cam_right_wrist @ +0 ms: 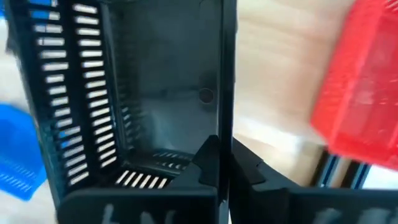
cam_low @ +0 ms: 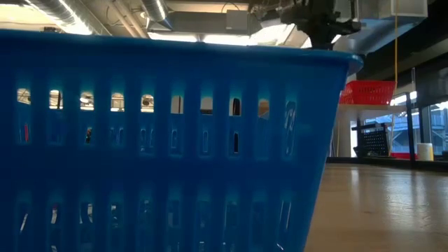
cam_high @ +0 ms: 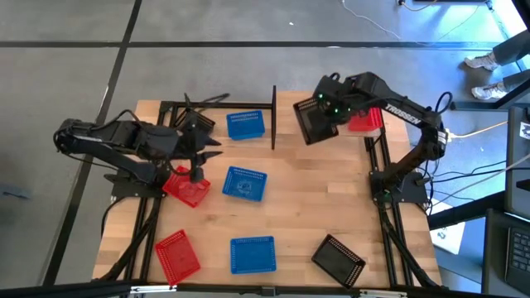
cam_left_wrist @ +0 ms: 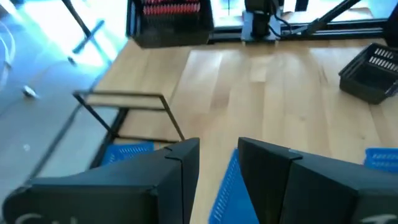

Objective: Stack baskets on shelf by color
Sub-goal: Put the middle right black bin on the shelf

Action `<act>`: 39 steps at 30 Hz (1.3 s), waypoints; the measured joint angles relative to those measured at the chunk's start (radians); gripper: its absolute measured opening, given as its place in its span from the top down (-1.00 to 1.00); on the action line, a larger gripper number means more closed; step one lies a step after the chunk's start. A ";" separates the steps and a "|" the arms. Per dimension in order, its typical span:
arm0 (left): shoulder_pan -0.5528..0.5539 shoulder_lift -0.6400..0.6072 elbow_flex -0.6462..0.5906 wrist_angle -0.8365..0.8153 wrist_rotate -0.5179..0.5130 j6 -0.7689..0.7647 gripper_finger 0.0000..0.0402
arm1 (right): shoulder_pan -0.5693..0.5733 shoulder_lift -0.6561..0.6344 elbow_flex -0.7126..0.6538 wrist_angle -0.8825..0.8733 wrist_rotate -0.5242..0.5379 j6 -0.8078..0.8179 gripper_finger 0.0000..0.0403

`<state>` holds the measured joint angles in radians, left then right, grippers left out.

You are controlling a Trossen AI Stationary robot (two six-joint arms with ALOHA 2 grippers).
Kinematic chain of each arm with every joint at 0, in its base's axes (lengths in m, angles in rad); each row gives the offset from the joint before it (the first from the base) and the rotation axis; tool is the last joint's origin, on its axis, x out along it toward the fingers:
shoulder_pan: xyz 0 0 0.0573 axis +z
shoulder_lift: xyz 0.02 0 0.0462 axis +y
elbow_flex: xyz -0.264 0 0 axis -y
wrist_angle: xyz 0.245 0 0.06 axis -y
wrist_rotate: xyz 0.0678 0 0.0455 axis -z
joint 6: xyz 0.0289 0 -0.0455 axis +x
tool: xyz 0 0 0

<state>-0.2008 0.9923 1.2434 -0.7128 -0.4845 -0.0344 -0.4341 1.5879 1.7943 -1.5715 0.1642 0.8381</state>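
My right gripper (cam_right_wrist: 219, 163) is shut on a black basket (cam_high: 313, 122) held over the table's far right part, next to a red basket (cam_high: 365, 121). My left gripper (cam_high: 197, 171) is open and points right, high above the table, its fingers past another red basket (cam_high: 186, 187). One blue basket (cam_high: 245, 125) sits inside the shelf's black frame (cam_high: 217, 106). A second blue basket (cam_high: 245, 184) lies mid-table. A red (cam_high: 178, 255), a blue (cam_high: 252, 254) and a black basket (cam_high: 338, 258) rest near the near edge. My right gripper pinches the black basket's side wall at its rim (cam_right_wrist: 222, 118), one finger inside the basket and one outside. The basket is lifted clear of the table and tipped, so its open side and floor (cam_right_wrist: 168, 106) face the wrist camera.
The shelf's upright black post (cam_high: 274, 116) stands just left of the held black basket. The near blue basket (cam_low: 161, 140) fills most of the low view. Bare wood lies between the middle blue basket and the right arm's base (cam_high: 397, 186).
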 joint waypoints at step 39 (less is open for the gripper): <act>0.019 0.000 0.000 0.078 -0.009 0.091 0.49 | -0.298 0.135 -0.002 0.001 -0.112 -0.137 0.72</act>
<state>-0.1814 0.9928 1.2434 -0.6352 -0.4931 0.0570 -0.7322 1.7233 1.7927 -1.5707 0.0520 0.7013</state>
